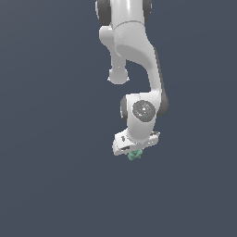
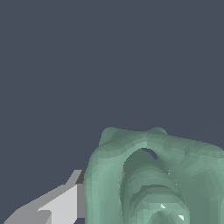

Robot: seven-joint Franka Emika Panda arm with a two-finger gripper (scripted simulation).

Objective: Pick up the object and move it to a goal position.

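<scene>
In the exterior view, a smooth white arm is seen reaching down over a plain dark grey-blue ground, and the small teal-green, lumpy object is seen protruding just under the gripper. In the wrist view, the faceted, ridged object is shown pressed against one grey finger; it appears to be held, though the other finger is hidden.

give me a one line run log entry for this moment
arm: raised | gripper: shut on teal object | finger: beside object | goal: not visible
</scene>
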